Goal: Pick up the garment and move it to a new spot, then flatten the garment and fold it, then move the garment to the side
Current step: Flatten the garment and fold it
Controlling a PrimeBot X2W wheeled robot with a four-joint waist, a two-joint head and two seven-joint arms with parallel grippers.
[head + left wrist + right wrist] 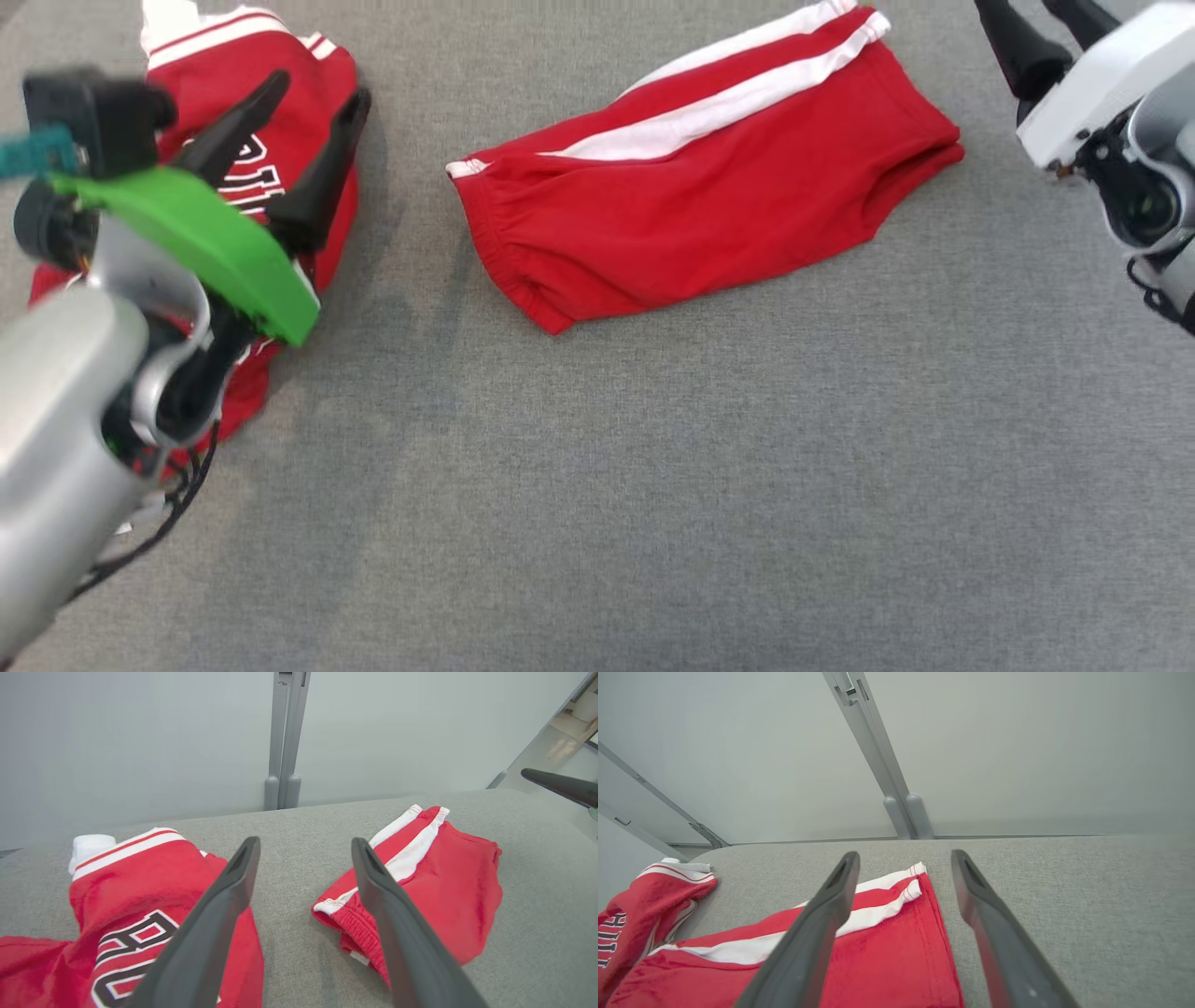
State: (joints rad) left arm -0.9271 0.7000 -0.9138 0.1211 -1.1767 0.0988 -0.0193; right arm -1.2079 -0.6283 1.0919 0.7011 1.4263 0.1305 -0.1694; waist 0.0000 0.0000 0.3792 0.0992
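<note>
- The left hand (320, 89) was released: its two dark fingers stood spread, with nothing between them. It hovered over a red jersey (243, 56) with block lettering, which lay rumpled at the far left of the grey worktop (653, 467).
- The right hand (1041, 23) was also released and empty. It hung at the far right, just beyond the leg end of the shorts (709, 205).
- The red shorts with white side stripes lay flat at the far centre of the worktop, waistband to the left and leg hems to the far right. They were well apart from the jersey and touched by neither hand.
- Judgement: the shorts appeared to be the garment in work, lying doubled over and not yet moved aside.
- Hazard: wrong garment. A straight descent of the left hand would probably pinch the jersey, because that hand was above it and not above the waistband.
- Hazard: partial grasp. Catching the top layer alone would likely peel the shorts open on lifting.
- Hazard: drag. The cloth-covered worktop looked grippy, so sliding the shorts could bunch them.
- Hazard: uneven lift. With one hand closer than the other, the shorts could swing and twist.
</note>
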